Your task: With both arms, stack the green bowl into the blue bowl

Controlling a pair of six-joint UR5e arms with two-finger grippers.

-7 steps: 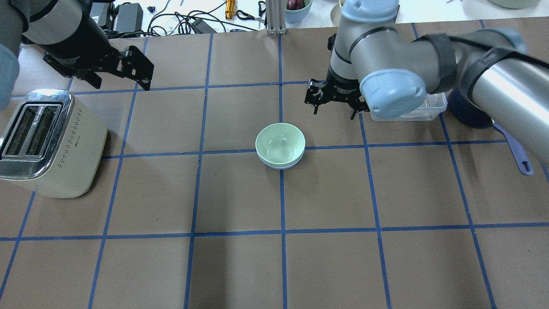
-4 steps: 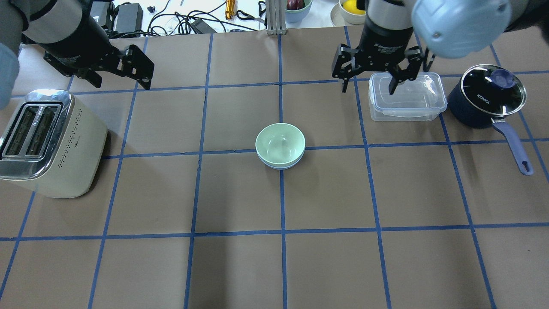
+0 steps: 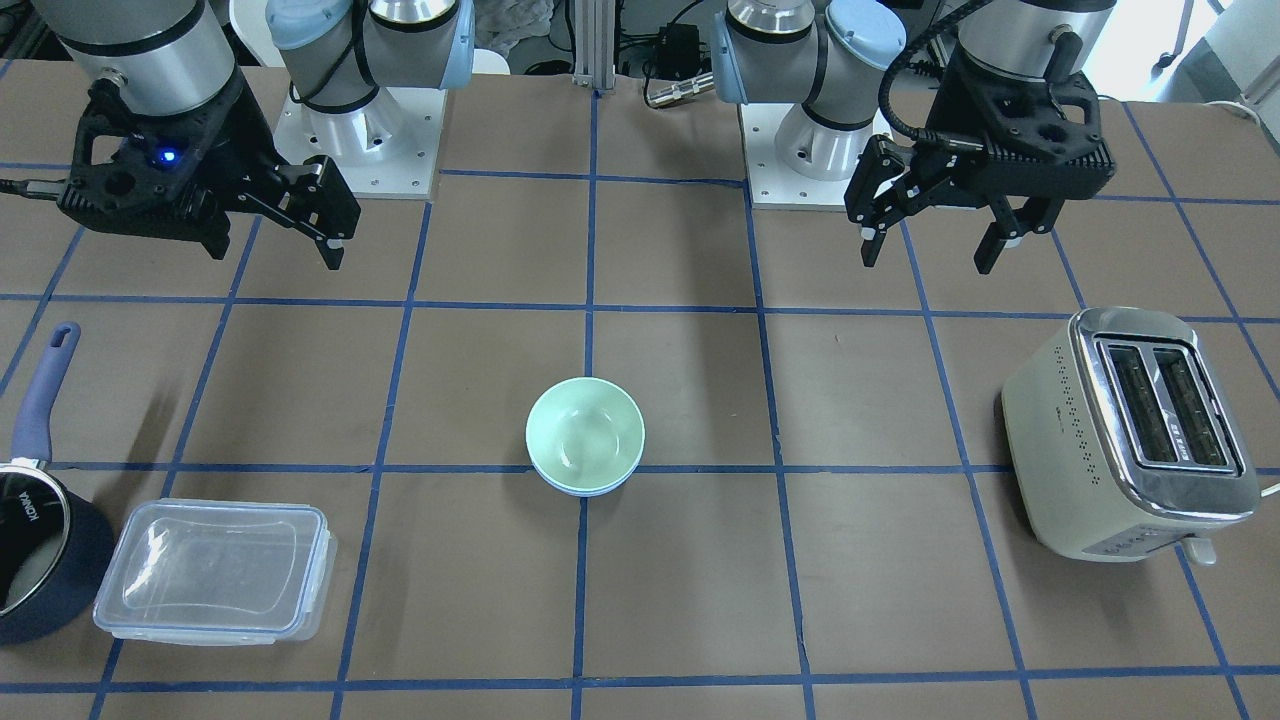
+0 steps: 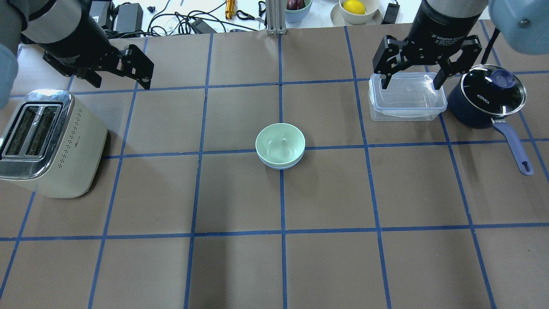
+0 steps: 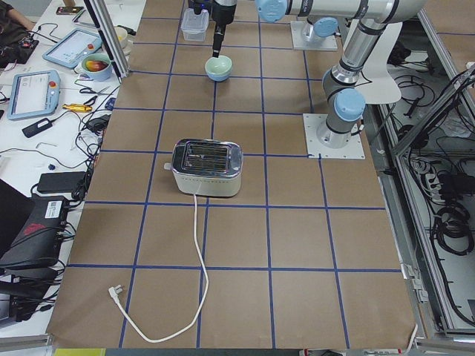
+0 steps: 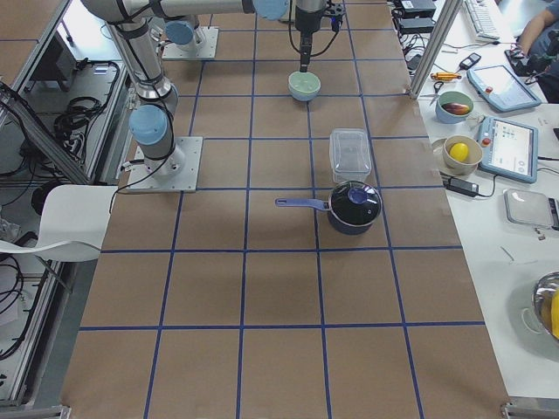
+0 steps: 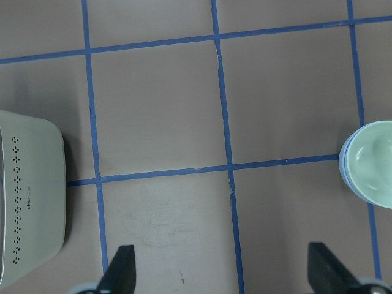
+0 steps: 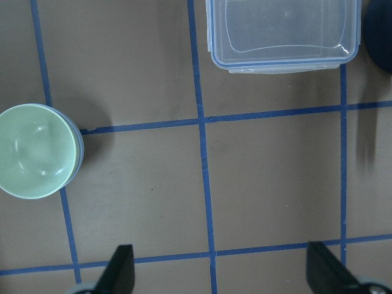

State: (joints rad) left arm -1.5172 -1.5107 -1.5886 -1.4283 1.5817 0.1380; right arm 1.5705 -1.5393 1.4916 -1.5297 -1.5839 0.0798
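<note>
The green bowl (image 4: pixel 280 143) sits nested inside the blue bowl (image 4: pixel 281 166) at the table's centre; only a thin blue rim shows under it. The pair also shows in the front view, green bowl (image 3: pixel 585 430) in blue bowl (image 3: pixel 585 490). My left gripper (image 4: pixel 122 83) is open and empty, high above bare table between the toaster and the bowls. My right gripper (image 4: pixel 411 86) is open and empty, raised over bare table on the near side of the clear container. The right wrist view shows the green bowl (image 8: pixel 37 150) far to its left. The left wrist view shows it (image 7: pixel 373 168) at the right edge.
A cream toaster (image 4: pixel 47 141) stands at the left. A clear lidded container (image 4: pixel 407 105) and a dark navy saucepan (image 4: pixel 487 98) with a long handle stand at the back right. Cables, fruit bowls and tools lie beyond the table's far edge.
My right arm has swung away from beside the bowls up and to the right, uncovering the saucepan. The left arm and the stacked bowls have not moved.
</note>
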